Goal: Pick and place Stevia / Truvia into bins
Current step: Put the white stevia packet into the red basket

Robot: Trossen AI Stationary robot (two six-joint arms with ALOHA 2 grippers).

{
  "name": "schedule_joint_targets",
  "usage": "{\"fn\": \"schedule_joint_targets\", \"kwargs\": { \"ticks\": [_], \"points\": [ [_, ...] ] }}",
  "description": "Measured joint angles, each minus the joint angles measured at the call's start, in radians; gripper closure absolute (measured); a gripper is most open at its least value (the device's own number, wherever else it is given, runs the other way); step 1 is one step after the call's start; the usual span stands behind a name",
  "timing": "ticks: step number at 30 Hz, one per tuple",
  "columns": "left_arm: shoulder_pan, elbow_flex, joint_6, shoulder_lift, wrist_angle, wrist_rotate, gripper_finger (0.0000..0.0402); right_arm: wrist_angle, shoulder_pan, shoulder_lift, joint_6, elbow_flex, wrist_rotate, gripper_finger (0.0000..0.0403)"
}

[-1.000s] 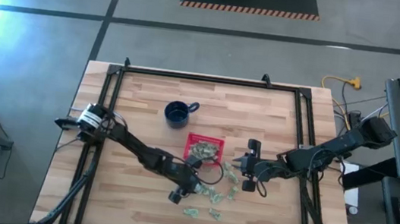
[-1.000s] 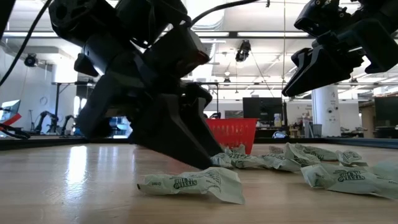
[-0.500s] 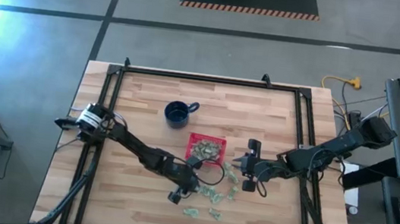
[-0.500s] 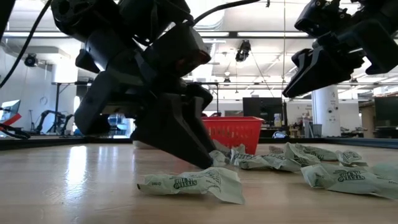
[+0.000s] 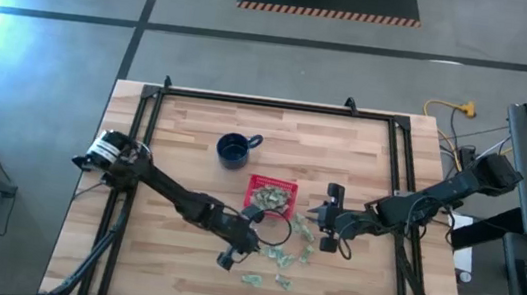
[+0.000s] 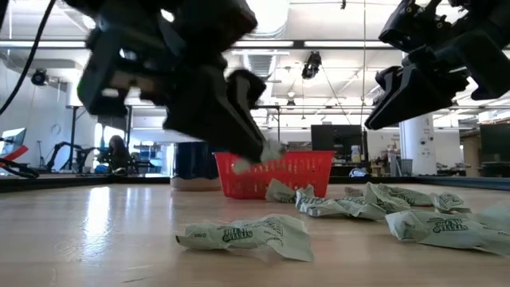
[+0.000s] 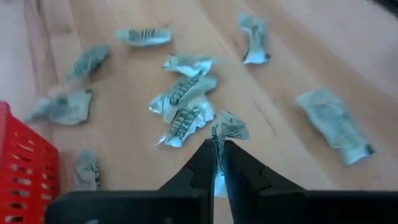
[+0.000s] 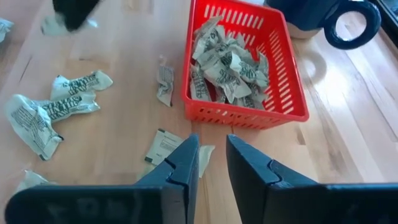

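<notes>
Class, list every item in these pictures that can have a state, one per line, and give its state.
Left gripper: shut on a sachet, raised off the table.
Held sachet: pinched between the fingertips.
Right gripper: open, holding nothing, beside the basket.
Red basket: upright, partly filled with sachets.
Loose sachets: lying crumpled on the table.
Dark blue mug: upright, apart from the basket.

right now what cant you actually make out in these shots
- Low view: the left gripper is motion-blurred, so the sachet pinched in it shows clearly only in the left wrist view.
- High view: sachets inside the red basket are too small to count.
- Right wrist view: the blue mug is cut off by the edge.
- Low view: the right gripper covers part of the room behind.
</notes>
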Motion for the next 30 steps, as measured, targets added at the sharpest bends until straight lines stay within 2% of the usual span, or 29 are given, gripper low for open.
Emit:
{"fn": "schedule_joint_targets", "kwargs": {
  "ticks": [2, 7, 10, 21, 24, 27, 30],
  "points": [
    [-0.009, 0.0, 0.007, -0.031, -0.016, -0.056, 0.0395, 0.0, 0.0, 0.0, 0.005, -0.002, 0.0, 0.033],
    [-0.013, 0.0, 0.037, -0.089, -0.067, -0.312, 0.0395, 0.001, 0.0, 0.0, 0.005, -0.005, 0.0, 0.0335],
    [0.009, 0.0, 0.062, -0.104, -0.066, -0.412, 0.0395, 0.0, 0.0, 0.0, 0.011, -0.005, 0.0, 0.0338],
    [0.157, 0.0, 0.062, -0.108, -0.071, -0.427, 0.0395, 0.0, 0.0, 0.0, 0.113, -0.026, -0.015, 0.0339],
    [0.192, 0.0, 0.025, -0.108, -0.094, -0.459, 0.0394, 0.001, 0.0, 0.0, 0.148, -0.048, -0.067, 0.0339],
    [0.215, -0.001, 0.022, -0.108, -0.132, -0.467, 0.0373, 0.006, 0.0, 0.0, 0.192, -0.067, -0.087, 0.0337],
    [0.218, -0.001, 0.014, -0.108, -0.168, -0.465, 0.0334, 0.046, -0.001, 0.001, 0.199, -0.086, -0.087, 0.0326]
  ]
}}
